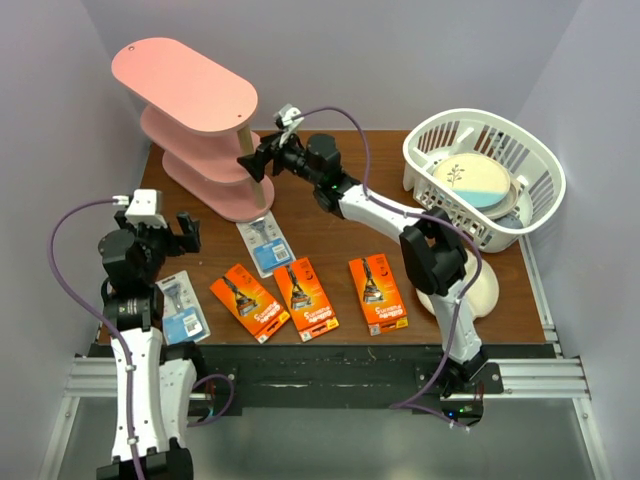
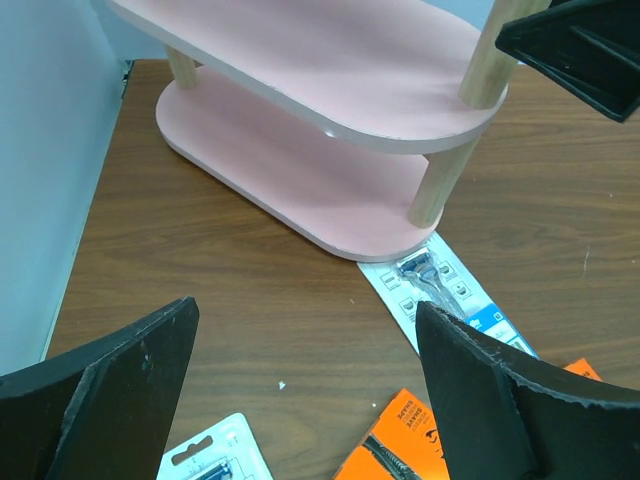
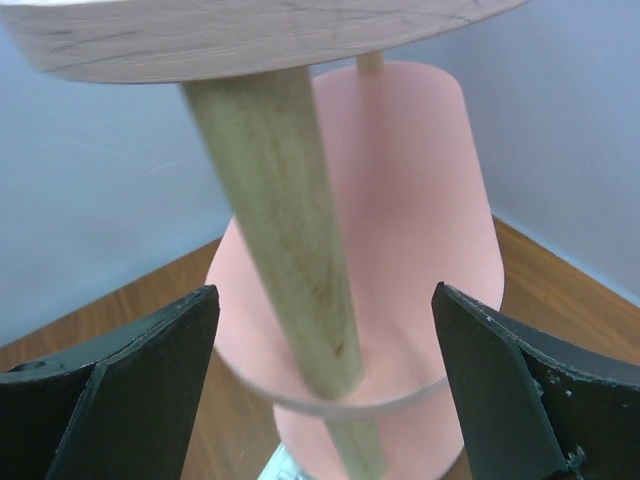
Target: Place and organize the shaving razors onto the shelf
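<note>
The pink three-tier shelf (image 1: 190,110) stands at the back left; its boards are bare. Three orange razor packs (image 1: 249,302) (image 1: 305,297) (image 1: 377,293) lie flat in a row near the front edge. One white-and-blue pack (image 1: 264,245) lies by the shelf's foot, another (image 1: 182,309) at the front left. My left gripper (image 1: 168,232) is open and empty above the table left of the packs; its view shows the shelf (image 2: 330,80) and the near pack (image 2: 440,290). My right gripper (image 1: 250,160) is open at the shelf's front wooden post (image 3: 285,230), which shows between its fingers without touching them.
A white slatted basket (image 1: 530,165) holding a divided plate (image 1: 475,182) stands at the back right. A cream rounded object (image 1: 485,290) lies under the right arm. Walls close in the table on the left, back and right.
</note>
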Robot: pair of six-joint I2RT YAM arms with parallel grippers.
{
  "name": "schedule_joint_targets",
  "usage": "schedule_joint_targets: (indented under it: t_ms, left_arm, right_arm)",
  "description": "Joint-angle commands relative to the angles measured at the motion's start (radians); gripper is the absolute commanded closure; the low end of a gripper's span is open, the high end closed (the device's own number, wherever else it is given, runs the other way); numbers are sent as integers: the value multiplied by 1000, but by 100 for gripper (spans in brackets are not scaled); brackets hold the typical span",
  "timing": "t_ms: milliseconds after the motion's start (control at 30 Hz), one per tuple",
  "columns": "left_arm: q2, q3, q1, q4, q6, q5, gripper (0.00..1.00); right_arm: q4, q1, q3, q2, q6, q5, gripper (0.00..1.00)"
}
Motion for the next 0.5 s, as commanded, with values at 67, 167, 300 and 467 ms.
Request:
schedule_joint_targets:
  t_ms: [67,167,300,467]
  left_arm:
    - [-14,14,39,33,2,25,5]
    - [-14,11,45,42,10,27,5]
    - [-2,6,46,67,21,27,6]
    - [10,-6,46,88,15,50,6]
  right_arm:
    - [64,5,135,74,-25,18,23]
    - [55,6,169,93,-79,-15,41]
    - [36,-4,160,76,-119,-19,54]
    - [12,-55,155,61,-142,-19,69]
